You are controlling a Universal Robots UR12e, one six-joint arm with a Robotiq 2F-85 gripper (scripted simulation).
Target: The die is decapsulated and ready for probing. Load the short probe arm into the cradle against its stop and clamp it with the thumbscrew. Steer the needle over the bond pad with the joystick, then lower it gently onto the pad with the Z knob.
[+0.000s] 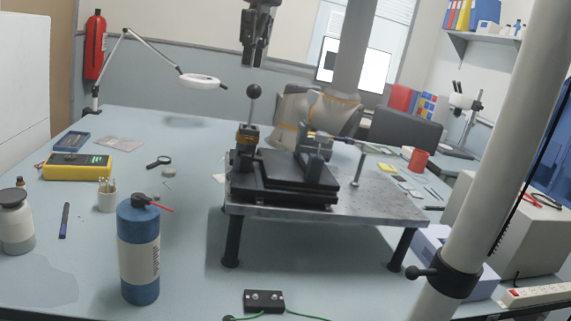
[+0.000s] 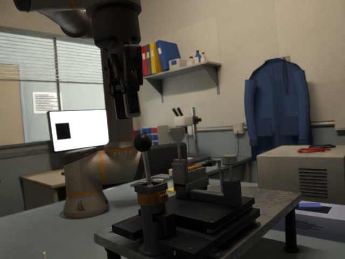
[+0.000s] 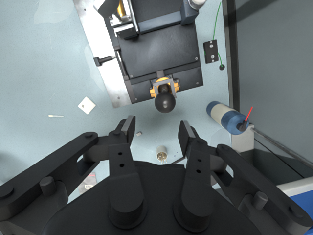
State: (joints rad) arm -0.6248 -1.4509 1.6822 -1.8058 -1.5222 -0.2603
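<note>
At mid-table a steel breadboard (image 1: 352, 200) on legs carries the black probe stage (image 1: 291, 174). The joystick (image 1: 253, 91) (image 2: 142, 142) (image 3: 164, 101) stands upright at the stage's near-left end, with a black ball on a thin stem above an orange collar. The cradle block (image 1: 308, 152) (image 2: 192, 181) sits on the stage. A winged thumbscrew (image 2: 177, 134) rises over it, and the round Z knob (image 1: 321, 136) (image 2: 229, 159) stands at its other end. A slim probe arm (image 1: 341, 139) reaches from the cradle toward the right. My gripper (image 1: 252, 64) (image 2: 126, 114) (image 3: 156, 131) hangs above the joystick ball. It is open and holds nothing.
Behind the stage stands the arm's base (image 1: 326, 114) and a lit monitor (image 1: 352, 66). A blue and white spray can (image 1: 139, 251) stands at the front left. A magnifier lamp (image 1: 199, 80) reaches over the table's left. A small black switch box (image 1: 263, 301) lies near the front edge.
</note>
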